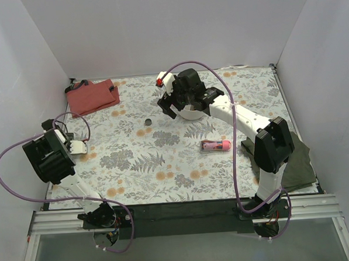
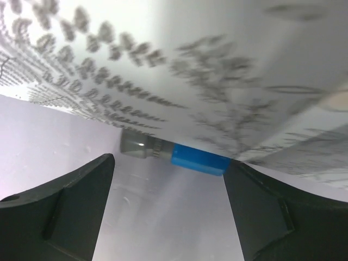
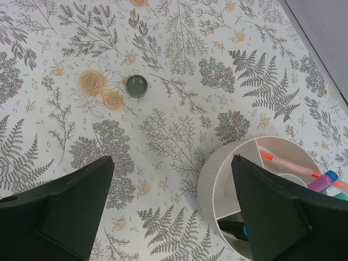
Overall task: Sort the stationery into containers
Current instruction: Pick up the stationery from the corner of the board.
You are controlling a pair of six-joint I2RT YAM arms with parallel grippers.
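My left gripper [image 1: 77, 147] is at the table's left edge. In the left wrist view it [image 2: 168, 209] is open, and a small blue-grey cylinder [image 2: 176, 155] lies just beyond its fingertips where the table meets the wall. My right gripper [image 1: 168, 107] hovers open and empty [image 3: 171, 204] beside the round white tub [image 1: 189, 113]. The tub [image 3: 209, 185] holds pens [image 3: 293, 167] and a black highlighter [image 3: 234, 228] between its dividers. A dark cylinder [image 1: 148, 121] stands upright left of the tub, and it shows in the right wrist view [image 3: 136, 85]. A pink tube [image 1: 216, 145] lies mid-right. The red pouch [image 1: 92, 95] lies far left.
A dark green cloth [image 1: 302, 159] lies under the right arm's base at the table's right edge. White walls close in the table on the left, back and right. The right arm's purple cable [image 1: 218, 75] arcs over the tub.
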